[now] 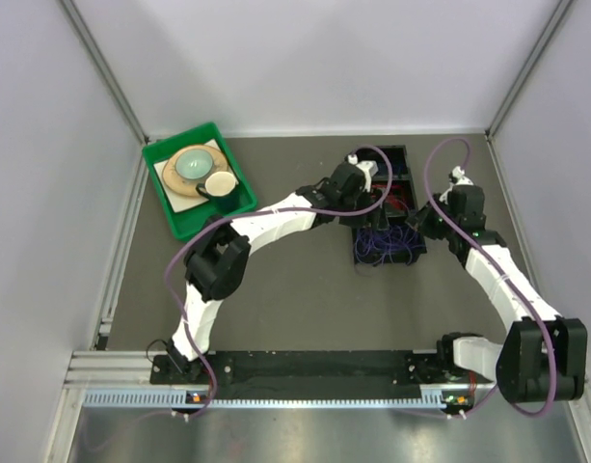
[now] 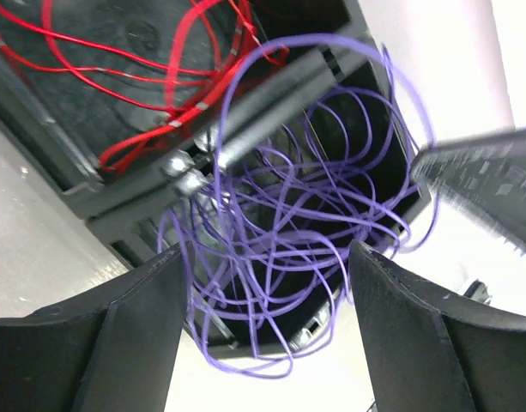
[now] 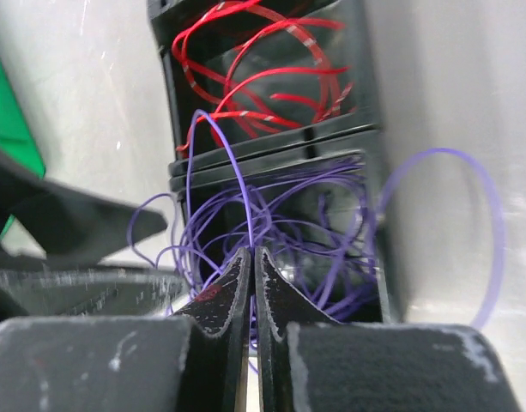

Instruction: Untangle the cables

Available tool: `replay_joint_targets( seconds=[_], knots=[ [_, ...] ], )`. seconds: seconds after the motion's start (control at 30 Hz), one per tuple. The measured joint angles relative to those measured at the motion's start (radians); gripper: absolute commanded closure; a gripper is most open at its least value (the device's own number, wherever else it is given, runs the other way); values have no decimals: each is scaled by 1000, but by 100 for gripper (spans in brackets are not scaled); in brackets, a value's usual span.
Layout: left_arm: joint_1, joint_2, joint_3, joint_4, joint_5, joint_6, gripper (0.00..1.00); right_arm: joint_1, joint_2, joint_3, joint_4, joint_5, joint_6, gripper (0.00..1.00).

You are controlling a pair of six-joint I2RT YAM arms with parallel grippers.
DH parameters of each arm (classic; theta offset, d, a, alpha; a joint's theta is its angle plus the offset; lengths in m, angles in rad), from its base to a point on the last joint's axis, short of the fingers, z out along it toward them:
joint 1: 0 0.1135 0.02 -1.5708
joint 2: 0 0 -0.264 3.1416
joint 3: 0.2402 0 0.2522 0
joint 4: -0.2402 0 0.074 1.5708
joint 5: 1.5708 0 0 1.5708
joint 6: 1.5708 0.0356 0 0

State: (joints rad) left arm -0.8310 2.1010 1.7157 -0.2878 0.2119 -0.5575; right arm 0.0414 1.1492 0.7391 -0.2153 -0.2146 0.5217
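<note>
Top cam: even light, sharp. My wrist cams: table (image 2: 39,257) blown out white, near fingers (image 2: 117,343) slightly soft.

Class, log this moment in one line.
left gripper: open, by purple cables | right gripper: shut on purple cables | red cables: middle compartment

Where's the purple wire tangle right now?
Top view, right of centre: the purple wires fill the near compartment of the black bin, just in front of the red wires.
</note>
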Motion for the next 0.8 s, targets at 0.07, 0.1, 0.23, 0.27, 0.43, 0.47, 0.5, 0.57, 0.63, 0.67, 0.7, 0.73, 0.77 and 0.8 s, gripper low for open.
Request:
replay_joint_targets(
  seconds=[0.07,0.1,0.23,0.27,0.43,0.47,0.5,0.57,0.63,0.67,0.7,0.73,0.77,0.8],
  knots=[
    [14,0,-18,29,14,-23,23,19,26,0,19,-11,8,100],
    [20,0,-27,41,19,-33,23,27,47,0,29,-16,14,100],
    [37,0,-64,90,40,-71,23,39,142,0,49,-19,22,100],
    [38,0,-71,97,46,-77,23,40,162,0,51,-17,22,100],
    [38,-5,-82,114,63,-92,23,42,202,0,39,19,21,100],
    [38,-11,-85,114,64,-94,23,42,201,0,37,31,21,100],
    [38,-18,-88,114,65,-95,23,42,201,0,37,40,20,100],
    [38,-37,-93,111,66,-95,22,42,201,1,31,58,13,100],
    [39,-61,-95,107,68,-93,21,42,199,1,24,69,6,78],
    [39,-75,-95,106,68,-91,21,42,196,1,21,72,2,72],
    [39,-89,-95,105,68,-88,20,42,191,1,17,74,-5,56],
    [39,-103,-95,102,68,-83,20,42,181,1,11,77,-8,50],
    [39,-113,-94,100,68,-77,19,42,167,1,6,82,-10,47],
    [39,-121,-93,98,68,-71,19,43,148,1,0,85,-14,41]
  ],
)
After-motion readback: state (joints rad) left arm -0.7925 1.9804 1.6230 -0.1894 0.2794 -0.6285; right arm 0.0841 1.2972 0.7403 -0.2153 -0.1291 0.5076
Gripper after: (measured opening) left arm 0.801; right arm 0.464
